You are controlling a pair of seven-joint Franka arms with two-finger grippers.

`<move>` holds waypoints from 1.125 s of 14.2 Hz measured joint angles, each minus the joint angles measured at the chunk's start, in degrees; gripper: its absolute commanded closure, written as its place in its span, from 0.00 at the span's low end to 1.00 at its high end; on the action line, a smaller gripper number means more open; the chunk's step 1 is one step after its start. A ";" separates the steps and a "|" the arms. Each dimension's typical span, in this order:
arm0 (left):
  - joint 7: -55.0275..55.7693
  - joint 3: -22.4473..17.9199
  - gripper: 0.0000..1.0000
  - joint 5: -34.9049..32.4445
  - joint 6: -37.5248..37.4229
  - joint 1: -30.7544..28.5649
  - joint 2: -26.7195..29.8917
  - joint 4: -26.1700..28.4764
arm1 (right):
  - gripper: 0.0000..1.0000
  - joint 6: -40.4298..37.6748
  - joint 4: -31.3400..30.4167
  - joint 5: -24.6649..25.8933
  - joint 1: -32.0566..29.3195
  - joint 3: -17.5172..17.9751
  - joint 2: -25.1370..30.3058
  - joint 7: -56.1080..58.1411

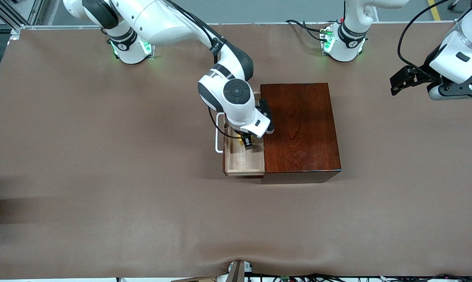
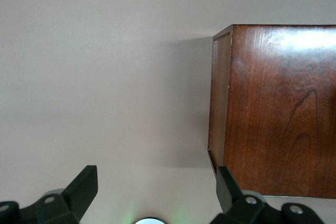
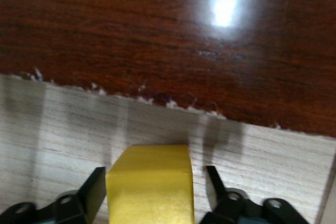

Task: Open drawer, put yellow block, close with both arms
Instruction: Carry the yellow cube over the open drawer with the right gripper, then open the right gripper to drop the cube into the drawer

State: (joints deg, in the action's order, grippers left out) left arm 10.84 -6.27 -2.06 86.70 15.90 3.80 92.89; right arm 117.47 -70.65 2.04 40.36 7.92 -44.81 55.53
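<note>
Hovering in the pulled-out drawer [image 1: 244,160], right gripper [image 1: 247,144] fingers parted beside the yellow block [image 3: 149,182] on its pale floor. Opening and placing apparently done; closing left. Left gripper [image 1: 406,80] waiting, fingers apart, over bare desk [image 1: 102,156].

Right arm bent downward, right gripper [image 1: 248,144] fingers parted, left arm waiting raised, left gripper [image 2: 152,192] spread wide
</note>
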 measured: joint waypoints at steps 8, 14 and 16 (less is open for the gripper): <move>8.74 7.52 0.00 0.04 0.43 1.38 -4.69 -5.60 | 0.00 -6.11 1.39 0.23 0.00 -0.12 6.34 0.00; 25.87 14.94 0.00 0.04 0.87 5.01 -13.30 -12.24 | 0.00 -12.76 1.84 0.37 -2.63 -1.36 13.93 -6.58; 28.42 14.96 0.00 0.04 0.93 6.70 -14.81 -13.46 | 0.00 -16.47 1.89 0.55 -6.47 -2.88 16.31 -10.89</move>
State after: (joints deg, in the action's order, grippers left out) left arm 39.26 8.69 -2.02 87.63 22.60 -11.01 79.43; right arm 101.00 -68.77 2.59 33.89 5.04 -28.49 44.64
